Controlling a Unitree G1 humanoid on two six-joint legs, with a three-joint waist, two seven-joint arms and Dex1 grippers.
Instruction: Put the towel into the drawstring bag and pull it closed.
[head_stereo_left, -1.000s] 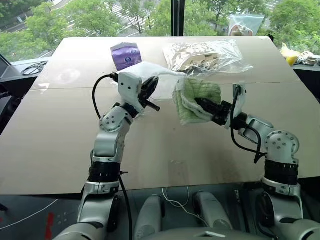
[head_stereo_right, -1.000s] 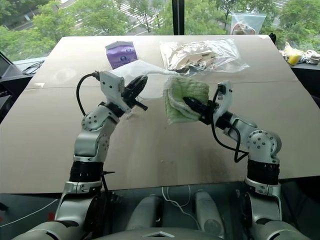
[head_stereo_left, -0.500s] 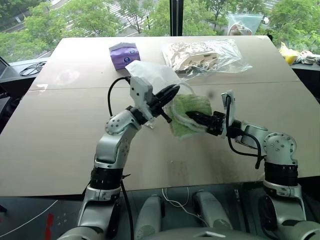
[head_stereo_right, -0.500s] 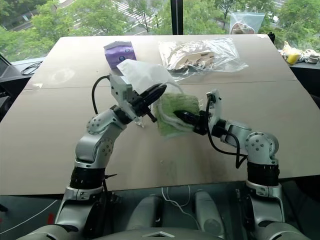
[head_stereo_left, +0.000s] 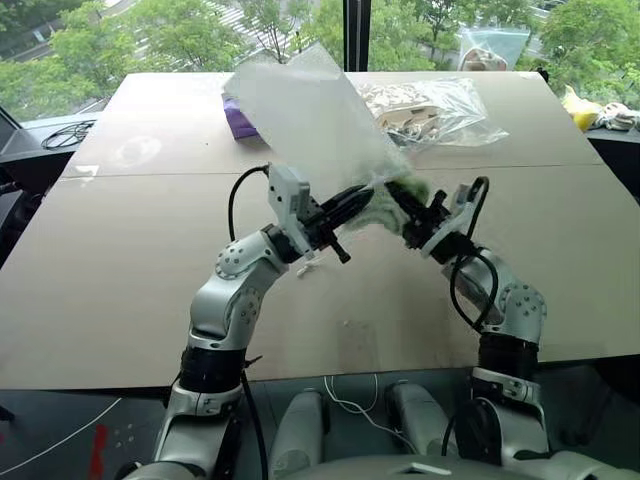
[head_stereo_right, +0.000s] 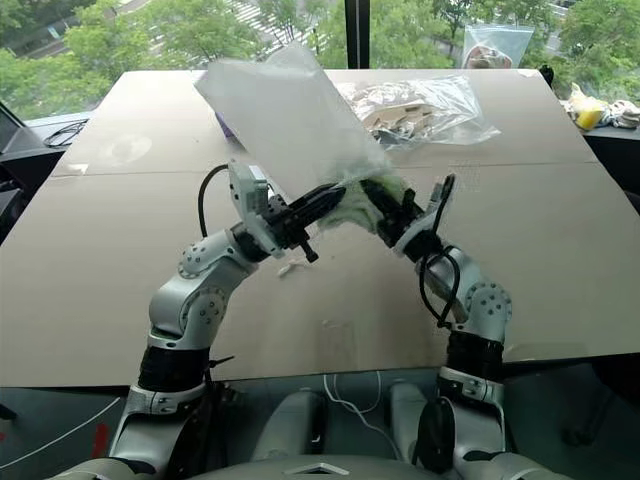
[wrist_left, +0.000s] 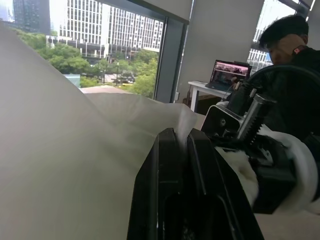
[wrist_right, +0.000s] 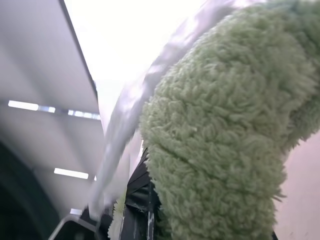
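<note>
Two sets of fingers meet mid-air over the worktop (head_stereo_left: 120, 290): you are at the stuffing step.

Your left gripper (head_stereo_left: 352, 200) is clamped on the drawstring bag (head_stereo_left: 305, 115), which stands up toward 11 o'clock; your right gripper (head_stereo_left: 407, 212) pinches the towel (wrist_right: 225, 130) at its mouth. Next, push the towel deeper, then find the cords. The right wrist view shows towel against bag fabric; the head views hide most of it.

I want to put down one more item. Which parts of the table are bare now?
The table is bare on its whole left side and along the near edge, and at the right, beside the right end effector. The far middle is crowded: purple tissue pack, clear plastic bag, and the raised drawstring bag.
</note>
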